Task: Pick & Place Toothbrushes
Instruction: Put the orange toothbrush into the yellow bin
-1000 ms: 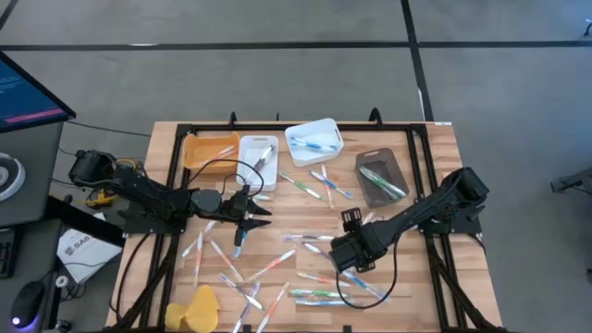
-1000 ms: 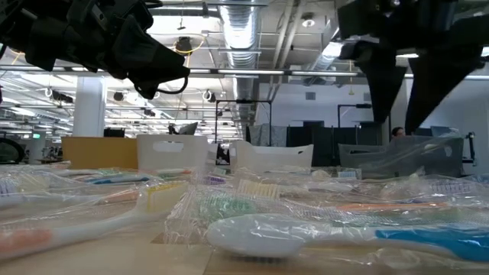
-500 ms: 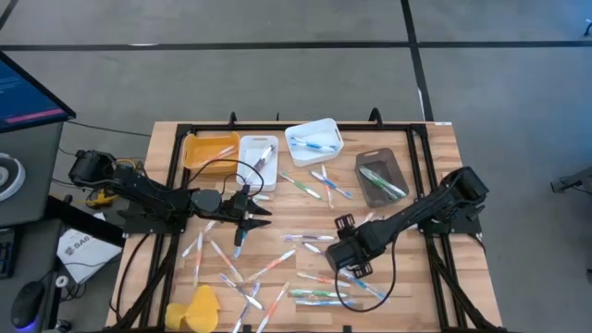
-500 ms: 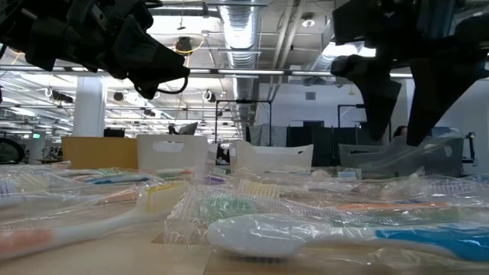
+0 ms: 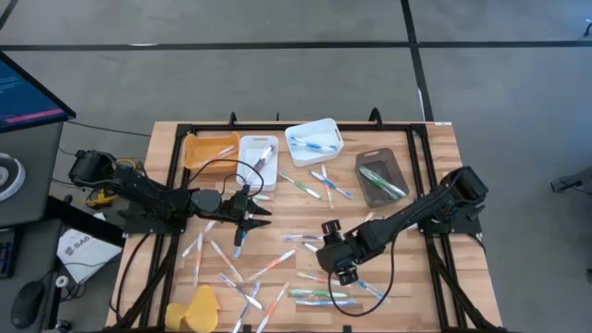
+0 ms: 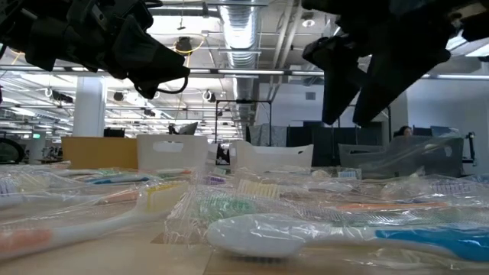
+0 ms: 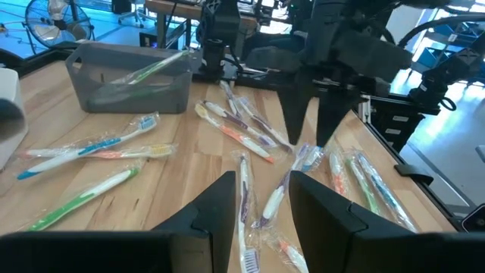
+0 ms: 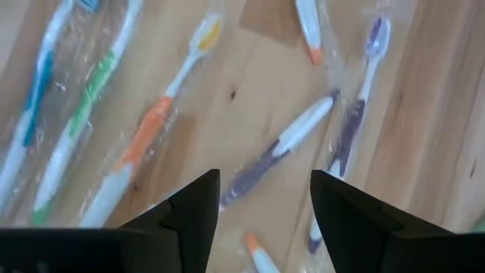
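Right gripper [image 5: 335, 256] has slid left across the lower centre of the high view since a second ago; left gripper [image 5: 242, 220] hasn't budged, left of centre. Right fingers [image 8: 191, 212] are spread with nothing between them, poised over a purple-and-white toothbrush [image 8: 282, 147], likely lining up a pick. Left fingers [image 7: 220, 205] stand part open, holding nothing. Wrapped toothbrushes [image 5: 319, 294] are scattered over the table [image 5: 435, 176]; some already lie in the bins [image 5: 313, 141] at the upper edge.

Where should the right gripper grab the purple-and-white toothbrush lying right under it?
Take the purple-and-white toothbrush at mid-handle, coming straight down with the right gripper. It lies flat and diagonal on the wood, so set the open fingers across the handle.
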`<state>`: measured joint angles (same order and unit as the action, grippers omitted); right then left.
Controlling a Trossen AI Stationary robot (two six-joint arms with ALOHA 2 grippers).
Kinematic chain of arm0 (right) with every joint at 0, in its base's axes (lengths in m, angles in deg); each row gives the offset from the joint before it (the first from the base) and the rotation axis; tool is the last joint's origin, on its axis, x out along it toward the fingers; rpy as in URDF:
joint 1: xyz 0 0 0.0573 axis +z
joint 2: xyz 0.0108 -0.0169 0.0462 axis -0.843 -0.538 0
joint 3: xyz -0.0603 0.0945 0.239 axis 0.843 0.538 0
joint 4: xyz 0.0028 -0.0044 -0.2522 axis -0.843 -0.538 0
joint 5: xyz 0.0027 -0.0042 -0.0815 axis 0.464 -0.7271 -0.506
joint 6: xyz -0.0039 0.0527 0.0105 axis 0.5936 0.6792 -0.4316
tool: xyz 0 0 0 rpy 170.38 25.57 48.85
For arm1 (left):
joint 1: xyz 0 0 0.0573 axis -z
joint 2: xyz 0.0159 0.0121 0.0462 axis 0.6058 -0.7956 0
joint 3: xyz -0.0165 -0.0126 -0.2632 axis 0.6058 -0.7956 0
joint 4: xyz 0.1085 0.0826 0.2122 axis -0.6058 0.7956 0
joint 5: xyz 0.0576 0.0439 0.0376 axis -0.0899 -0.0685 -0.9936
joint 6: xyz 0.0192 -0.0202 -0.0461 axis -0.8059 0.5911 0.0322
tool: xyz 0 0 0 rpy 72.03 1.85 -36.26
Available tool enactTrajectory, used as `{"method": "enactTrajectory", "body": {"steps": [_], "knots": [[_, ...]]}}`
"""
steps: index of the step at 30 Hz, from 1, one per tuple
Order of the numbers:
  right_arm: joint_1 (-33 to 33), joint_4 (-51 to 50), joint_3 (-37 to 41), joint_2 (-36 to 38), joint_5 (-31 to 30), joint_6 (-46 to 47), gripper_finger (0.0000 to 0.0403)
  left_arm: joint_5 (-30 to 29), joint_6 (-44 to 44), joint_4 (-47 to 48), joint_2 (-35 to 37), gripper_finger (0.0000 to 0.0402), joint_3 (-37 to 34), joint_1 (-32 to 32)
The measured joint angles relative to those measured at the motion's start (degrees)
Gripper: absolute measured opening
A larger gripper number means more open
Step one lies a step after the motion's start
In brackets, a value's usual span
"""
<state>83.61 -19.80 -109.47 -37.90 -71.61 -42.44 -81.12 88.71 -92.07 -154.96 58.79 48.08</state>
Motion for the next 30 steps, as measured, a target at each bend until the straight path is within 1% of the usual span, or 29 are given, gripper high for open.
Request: {"method": "enactTrajectory", "body": {"steps": [4,7,9,13,18,30], "knots": [[-0.7,-3.8,0.0,0.0,0.2,-0.1,0.0201,0.0,0.0,0.0,0.0,0.0117,0.0,0.0],[-1.9,-8.9,0.0,0.0,0.2,1.5,0.0201,0.0,-0.1,0.0,0.0,0.0117,0.0,0.0],[-2.7,-10.3,0.9,0.0,0.0,2.6,0.0201,0.0,-0.1,0.0,0.0,0.0117,0.0,0.0],[-4.0,-9.7,5.0,0.0,-0.1,2.3,0.0201,0.0,-0.1,0.0,0.0,0.0117,0.0,0.0],[-4.4,-6.1,9.5,0.0,-0.1,2.2,0.0201,0.0,-0.1,0.0,0.0,0.0117,0.0,0.0],[-2.5,-4.9,10.2,0.0,0.9,2.2,0.0201,0.0,-0.2,0.0,0.0,0.0117,0.0,0.0]]}}
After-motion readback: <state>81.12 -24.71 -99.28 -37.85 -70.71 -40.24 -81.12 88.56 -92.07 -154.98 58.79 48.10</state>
